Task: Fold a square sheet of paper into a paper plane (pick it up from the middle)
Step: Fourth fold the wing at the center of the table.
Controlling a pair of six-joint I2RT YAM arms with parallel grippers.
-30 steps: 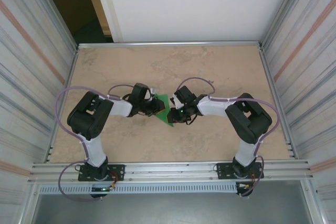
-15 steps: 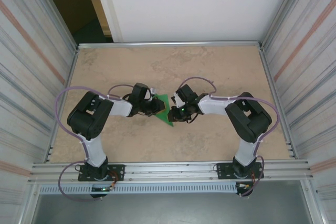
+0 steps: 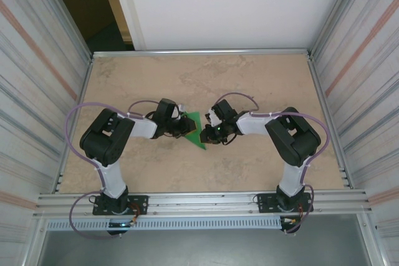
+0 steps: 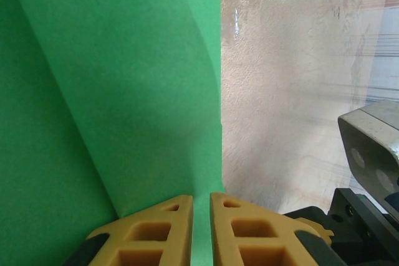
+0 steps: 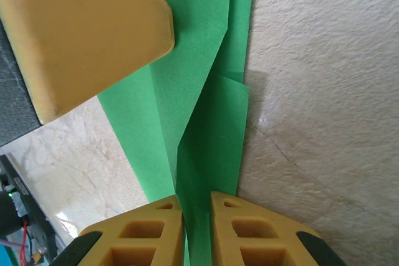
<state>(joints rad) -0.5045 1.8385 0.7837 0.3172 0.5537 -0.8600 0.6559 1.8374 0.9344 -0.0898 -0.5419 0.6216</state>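
**Two-handed pinch on a half-made fold**

The green paper sheet (image 3: 197,134) sits at the middle of the surface (image 3: 262,85), right between the arms, already creased into a pointed, layered shape. The left end effector (image 4: 201,213) is clamped on one edge, with paper running between its pads. The right end effector (image 5: 196,225) nips the opposite side, overlapping flaps fanning ahead of it. By the look of it, this is mid-fold, no dart yet. Next, one side should anchor while the other carries a flap along the crease, gently enough that the thin paper neither slips nor tears.
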